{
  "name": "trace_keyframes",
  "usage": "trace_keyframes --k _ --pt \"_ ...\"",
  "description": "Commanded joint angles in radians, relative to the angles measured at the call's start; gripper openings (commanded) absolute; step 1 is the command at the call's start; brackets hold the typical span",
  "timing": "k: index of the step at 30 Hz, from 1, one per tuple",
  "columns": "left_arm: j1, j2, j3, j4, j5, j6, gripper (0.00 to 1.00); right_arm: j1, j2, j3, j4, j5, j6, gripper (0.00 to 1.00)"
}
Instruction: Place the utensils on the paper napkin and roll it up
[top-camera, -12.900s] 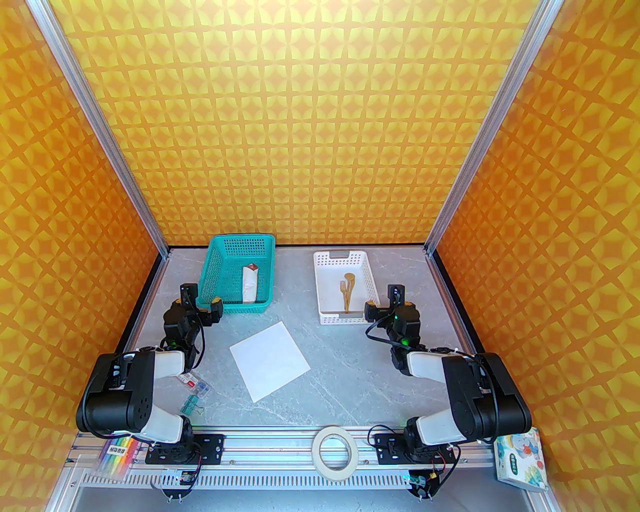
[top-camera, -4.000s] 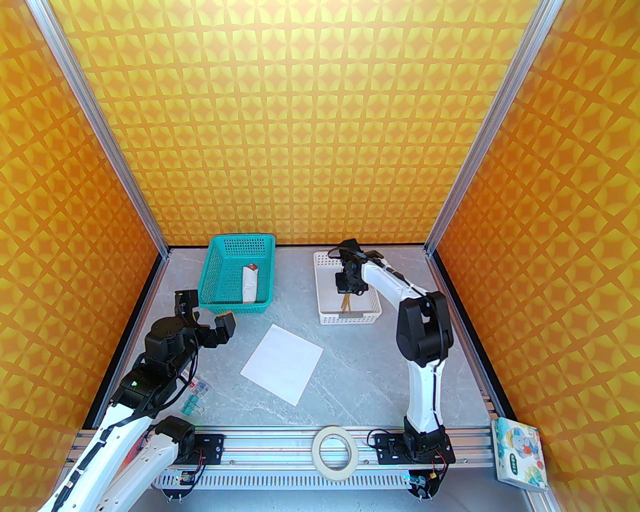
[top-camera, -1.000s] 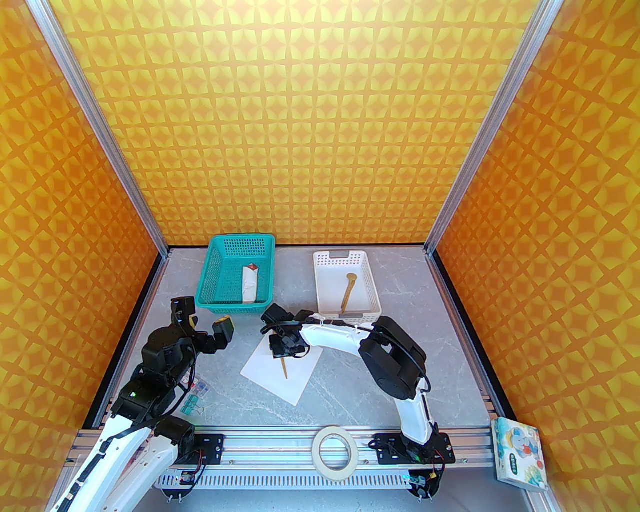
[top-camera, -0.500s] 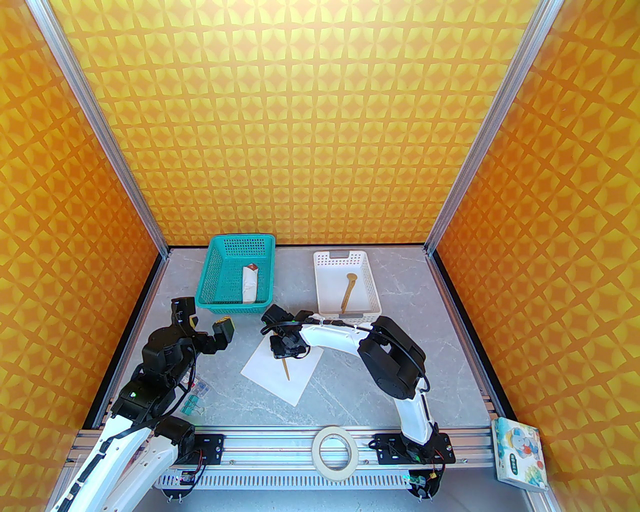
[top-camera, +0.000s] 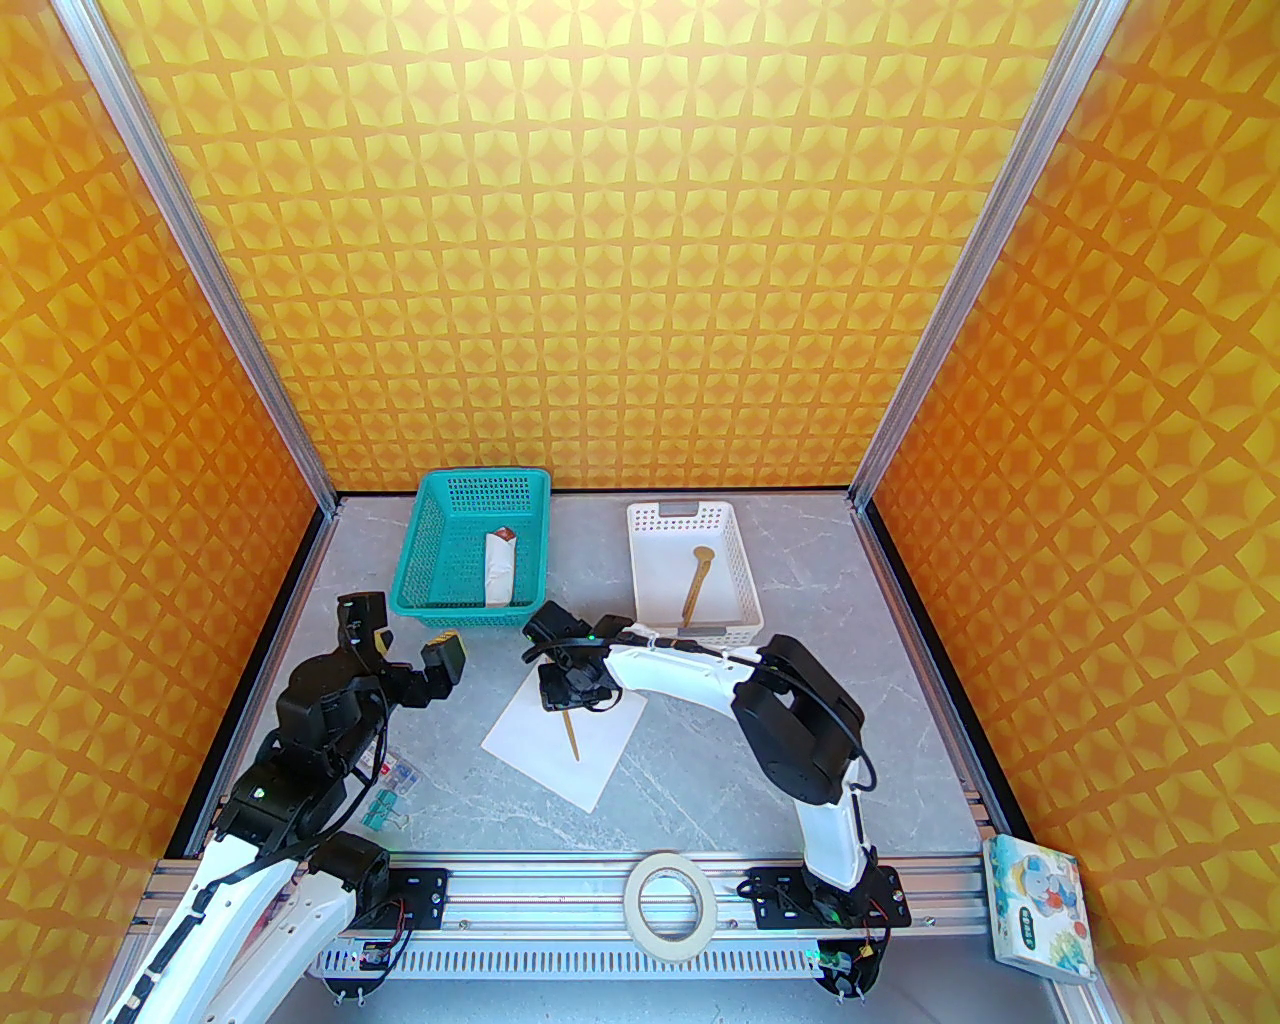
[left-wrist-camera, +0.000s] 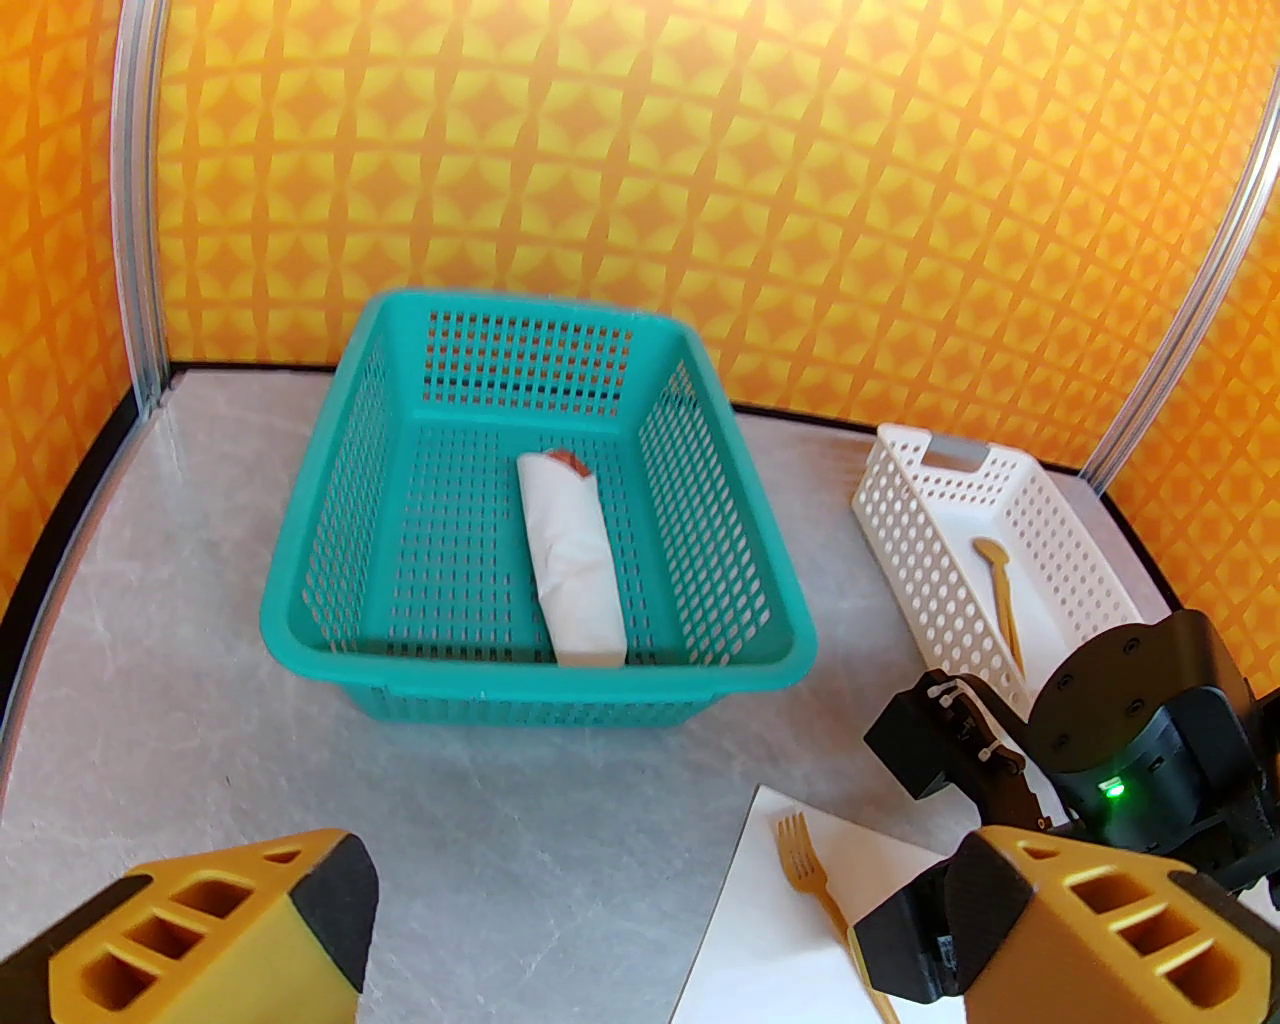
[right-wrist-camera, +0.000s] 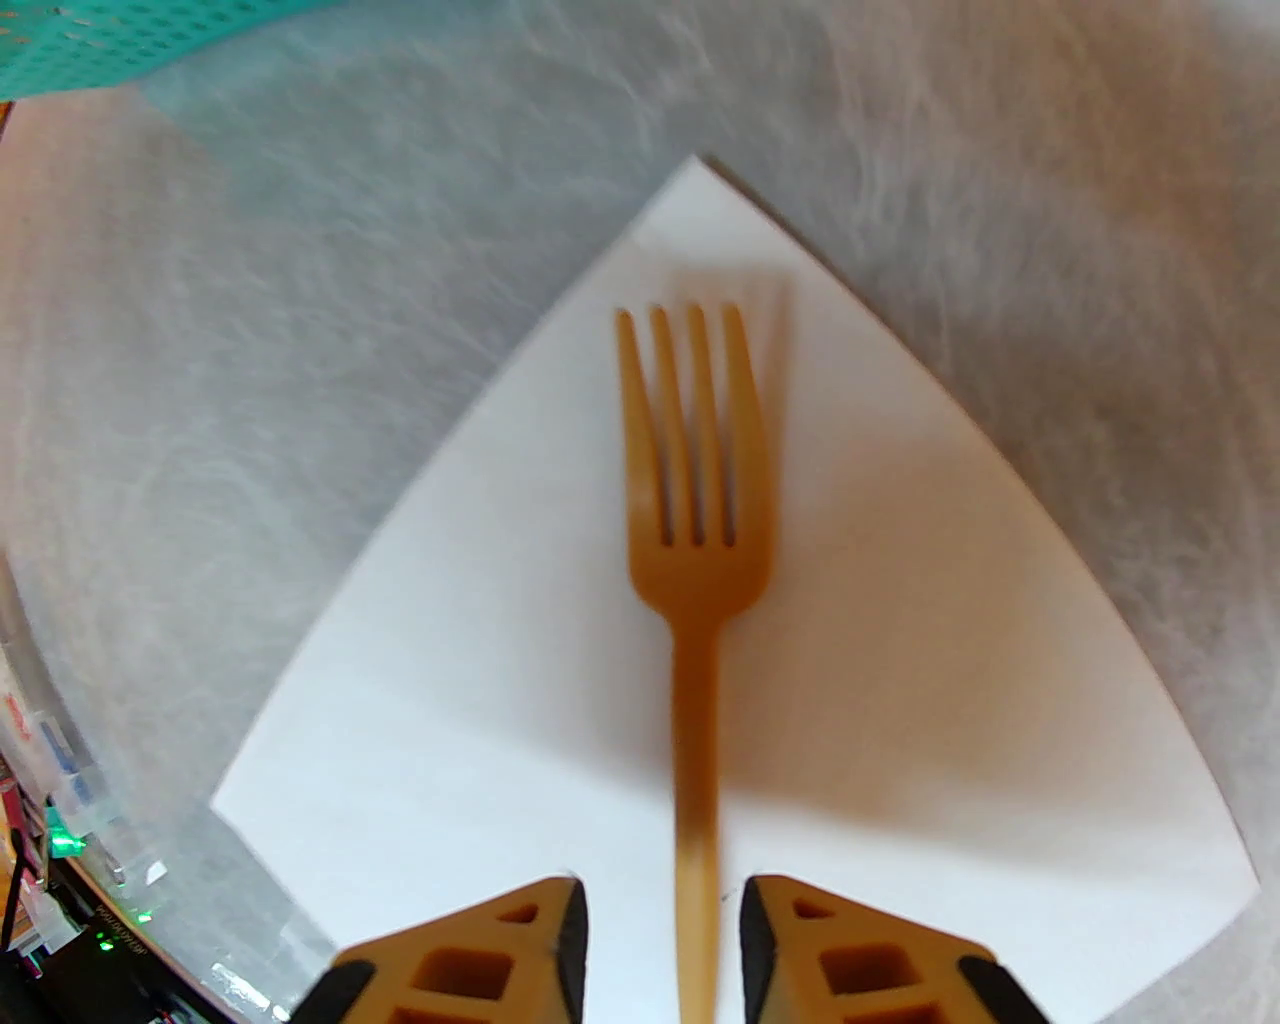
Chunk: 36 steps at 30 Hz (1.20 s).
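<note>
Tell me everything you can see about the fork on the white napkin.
The fork is thin, tan and looks wooden, with four straight tines and a narrow handle. It seems to lie flat on the paper napkin, tines toward one corner of the sheet. The right gripper is open, a finger on each side of the handle with small gaps, so nothing appears to grip it.

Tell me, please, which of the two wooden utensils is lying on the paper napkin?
The fork: it lies on the paper napkin, its handle between the open fingers of the right gripper. The spoon is in the white basket.
</note>
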Motion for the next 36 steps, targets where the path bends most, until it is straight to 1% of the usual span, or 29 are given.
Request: trace_keyframes --k 1,7,14,18,21,27,30,32,36 --pt "0.009 -0.03 0.041 -0.011 -0.018 0.052 0.99 0.006 -0.064 0.038 -0.037 0.047 -0.034 0.36" --pt "0.008 -0.101 0.046 0.037 -0.007 0.146 0.99 -0.011 -0.122 0.077 -0.089 0.105 -0.081 0.4" --pt "0.007 -0.183 0.027 0.109 0.03 0.27 0.99 -0.093 -0.21 0.078 -0.126 0.145 -0.132 0.43" --pt "0.007 -0.193 0.036 0.113 0.091 0.363 0.99 -0.166 -0.254 0.065 -0.142 0.163 -0.17 0.47" --pt "0.008 -0.193 0.039 0.116 0.176 0.444 0.99 -0.237 -0.277 0.053 -0.147 0.154 -0.188 0.49" --pt "0.008 -0.192 0.01 0.143 0.244 0.512 0.99 -0.377 -0.289 0.042 -0.155 0.125 -0.215 0.51" --pt "0.008 -0.195 -0.013 0.125 0.324 0.584 0.99 -0.431 -0.279 0.044 -0.16 0.125 -0.23 0.53" --pt "0.008 -0.195 -0.029 0.119 0.344 0.615 0.99 -0.465 -0.266 0.048 -0.156 0.125 -0.237 0.54" --pt "0.007 -0.196 -0.043 0.111 0.348 0.628 0.99 -0.52 -0.211 0.073 -0.154 0.119 -0.246 0.56"
